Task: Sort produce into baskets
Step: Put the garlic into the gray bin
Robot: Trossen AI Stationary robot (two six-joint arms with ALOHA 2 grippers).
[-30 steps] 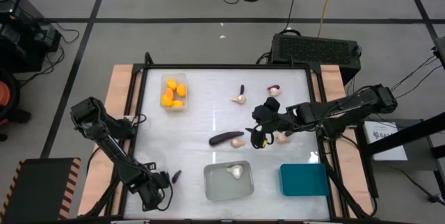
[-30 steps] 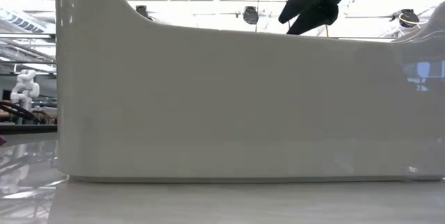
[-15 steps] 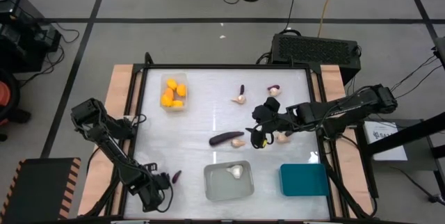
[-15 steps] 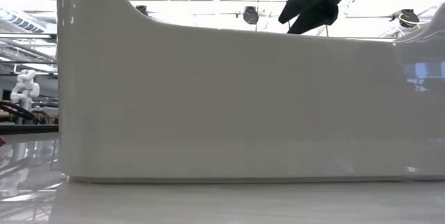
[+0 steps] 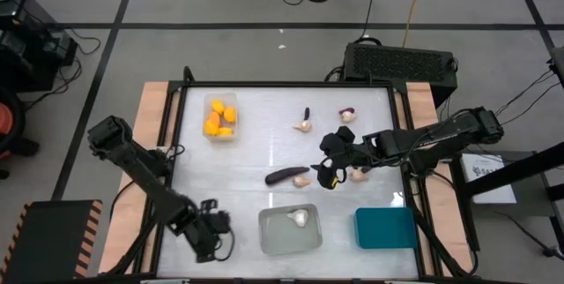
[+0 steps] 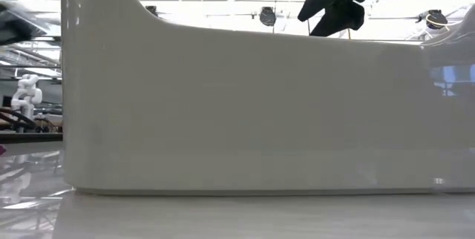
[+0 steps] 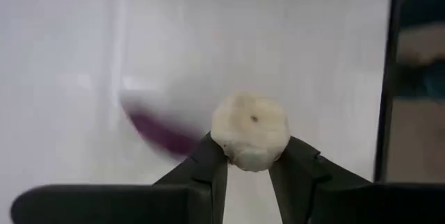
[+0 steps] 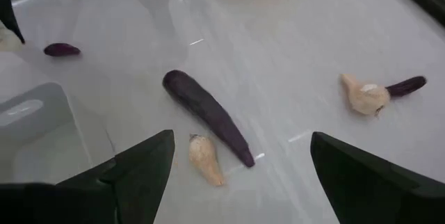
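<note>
Between left claw (image 7: 250,175) fingers, garlic bulb (image 7: 250,131)

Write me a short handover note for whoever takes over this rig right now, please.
Left gripper: shut on a garlic bulb, front left of the table.
Right gripper: open, over the long eggplant mid-table.
Done: orange pieces in the clear bin; one garlic in the grey bin.
Left: loose garlic; eggplants, presumably for the teal bin.
</note>
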